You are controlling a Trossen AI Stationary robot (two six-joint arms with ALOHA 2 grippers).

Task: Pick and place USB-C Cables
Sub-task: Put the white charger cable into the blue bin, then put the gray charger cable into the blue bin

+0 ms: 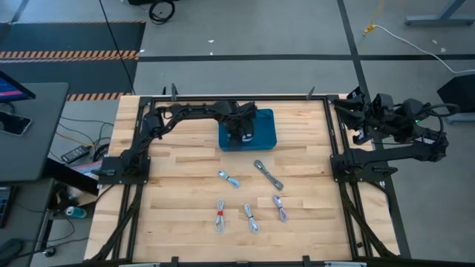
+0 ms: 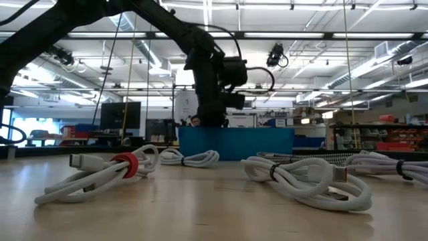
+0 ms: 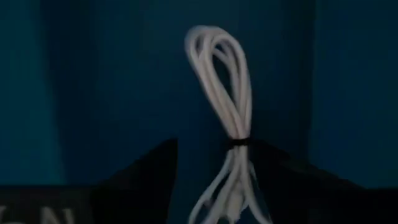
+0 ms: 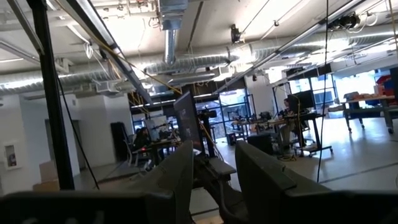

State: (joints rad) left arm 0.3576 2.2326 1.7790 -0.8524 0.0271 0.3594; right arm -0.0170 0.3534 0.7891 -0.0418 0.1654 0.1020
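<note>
Release step of one pick-and-place cycle. I have the left gripper (image 1: 245, 127) low over the blue tray (image 1: 267, 119), which sits at twelve o'clock from the table's centre; in the left wrist view its two dark fingers (image 3: 149, 168) stand spread, with a coiled white cable (image 3: 227, 118) lying between and beyond them on the tray floor, tied by a dark band. I judge this bundle as just let go, though whether a finger touches it I cannot tell. Five USB-C Cables lie on the wooden table (image 1: 178, 185), toward six o'clock from the tray: one at centre (image 1: 229, 179), a darker braided one (image 1: 269, 175) at its three o'clock, and a front row of the red-banded cable (image 1: 220, 216), a middle one (image 1: 251, 218) and a right one (image 1: 280, 208). The right gripper (image 4: 211, 180) is parked off the table at three o'clock, raised, jaws partly apart and empty. My next move, as I judge it: lift the left gripper clear of the tray wall, carry it toward six o'clock to the nearest bundle, and descend with jaws straddling the coil.
</note>
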